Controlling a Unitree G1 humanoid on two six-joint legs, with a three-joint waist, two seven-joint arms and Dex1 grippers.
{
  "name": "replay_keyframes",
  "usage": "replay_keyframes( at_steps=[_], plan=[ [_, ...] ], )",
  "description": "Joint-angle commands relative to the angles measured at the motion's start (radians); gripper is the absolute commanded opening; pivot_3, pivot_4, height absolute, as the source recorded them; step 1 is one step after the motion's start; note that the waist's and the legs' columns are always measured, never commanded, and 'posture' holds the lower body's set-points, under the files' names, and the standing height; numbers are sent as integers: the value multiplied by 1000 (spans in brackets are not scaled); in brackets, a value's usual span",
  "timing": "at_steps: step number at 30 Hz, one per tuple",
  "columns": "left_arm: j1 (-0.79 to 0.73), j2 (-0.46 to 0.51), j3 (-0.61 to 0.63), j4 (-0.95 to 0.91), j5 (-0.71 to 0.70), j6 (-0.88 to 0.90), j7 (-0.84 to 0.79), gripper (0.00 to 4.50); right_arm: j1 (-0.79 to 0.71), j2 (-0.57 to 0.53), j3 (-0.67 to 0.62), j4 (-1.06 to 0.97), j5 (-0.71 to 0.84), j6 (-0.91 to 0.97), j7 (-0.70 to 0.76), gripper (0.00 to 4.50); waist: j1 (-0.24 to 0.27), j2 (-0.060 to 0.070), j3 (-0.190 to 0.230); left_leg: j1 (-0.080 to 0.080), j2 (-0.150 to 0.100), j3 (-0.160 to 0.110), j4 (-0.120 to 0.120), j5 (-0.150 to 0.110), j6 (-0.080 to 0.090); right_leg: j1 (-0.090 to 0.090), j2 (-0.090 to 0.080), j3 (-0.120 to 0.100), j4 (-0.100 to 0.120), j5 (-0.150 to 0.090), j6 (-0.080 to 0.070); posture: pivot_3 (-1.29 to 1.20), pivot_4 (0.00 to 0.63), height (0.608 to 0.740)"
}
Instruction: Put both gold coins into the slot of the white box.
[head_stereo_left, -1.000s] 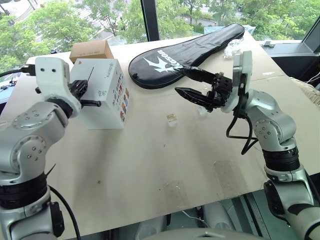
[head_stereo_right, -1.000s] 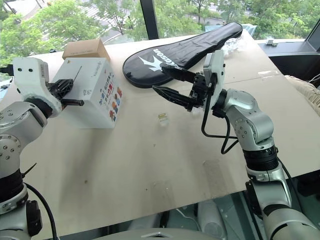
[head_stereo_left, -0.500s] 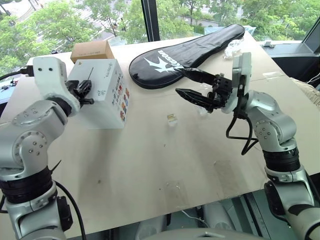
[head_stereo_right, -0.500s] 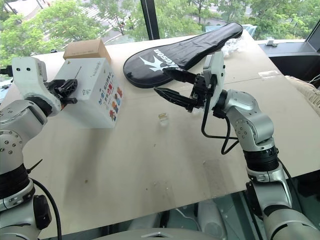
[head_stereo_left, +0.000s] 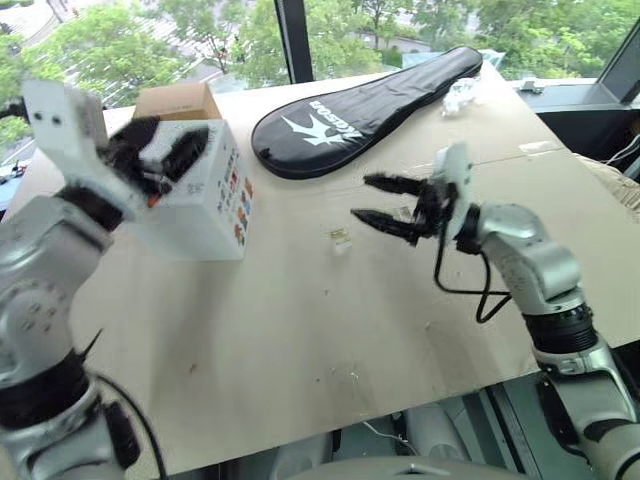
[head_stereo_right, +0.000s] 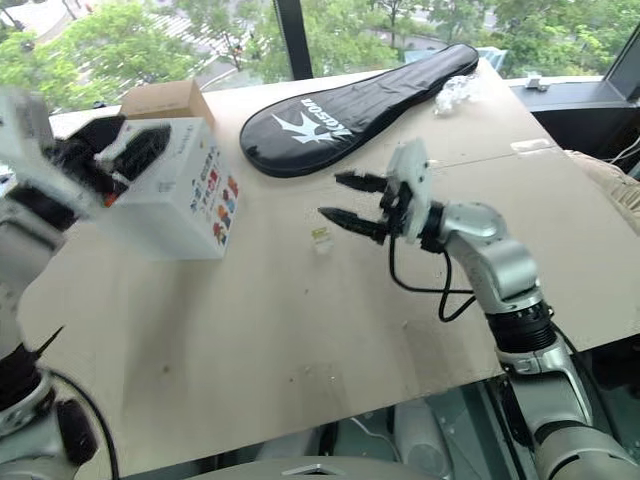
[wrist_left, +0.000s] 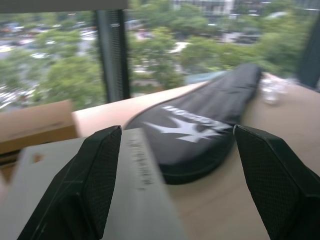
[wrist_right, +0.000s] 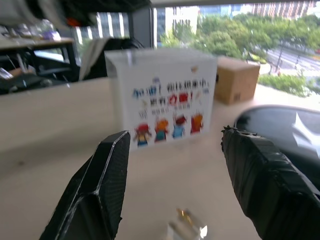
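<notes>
One gold coin (head_stereo_left: 341, 238) lies in clear plastic on the worktop (head_stereo_left: 330, 330), mid-scene, right of the white box (head_stereo_left: 205, 205) (pictured side facing it) and just left of the right gripper (head_stereo_left: 375, 200), jaws apart, empty. Over the box's top the left gripper (head_stereo_left: 160, 155) hovers, jaws wide, empty. A brown cardboard box (head_stereo_left: 178, 101) sits behind, closed.

White box (head_stereo_left: 205, 205), colourful pictures on side; black case (head_stereo_left: 370, 105), white logo; brown carton (head_stereo_left: 178, 101).
</notes>
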Motion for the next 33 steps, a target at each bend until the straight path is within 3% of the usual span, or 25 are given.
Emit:
replay_keyframes(
  at_steps=[1, 6, 17, 24, 30, 33],
  plan=[
    [194, 56, 98, -115, -98, 16, -222, 3642, -22, 21, 69, 99, -120, -72, -10, 3146, -1, 1, 1, 0, 0, 0, 0, 0, 0, 0, 0, 0, 0, 0, 0, 0, 150, 740],
    [494, 66, 112, -231, -63, -8, -319, 3642, -103, 108, 98, 348, -206, -191, 2, 3146, 2, 1, 1, -1, 0, 0, 0, 0, 0, -2, 0, 2, 1, 0, 0, 0, 150, 740],
    [633, 14, 164, -245, -31, -95, -304, 3642, -220, 237, 90, 673, -307, -389, 28, 3146, 20, 1, 1, -1, 0, -1, 1, 0, 0, -1, 0, 1, 0, 0, -1, 0, 150, 740],
    [639, 11, 158, -244, -44, -105, -284, 3782, -223, 237, 86, 721, -337, -405, 40, 38, 17, 1, 1, -1, 1, -1, 1, 0, 0, -1, 1, 1, 0, 0, -1, 0, 150, 740],
    [614, 5, 127, -238, -58, -113, -260, 3782, -215, 252, 33, 668, -281, -351, 41, 38, 18, 1, 1, -1, 1, -1, 1, 0, 0, -1, 1, 1, 0, 0, -1, 0, 150, 740],
    [551, -42, 94, -221, -117, -131, -211, 3782, -206, 282, -39, 557, -159, -194, 43, 38, 19, 1, 1, -1, 1, -1, 1, 0, 0, -1, 1, 1, 0, 0, -1, 0, 150, 740]
  ],
)
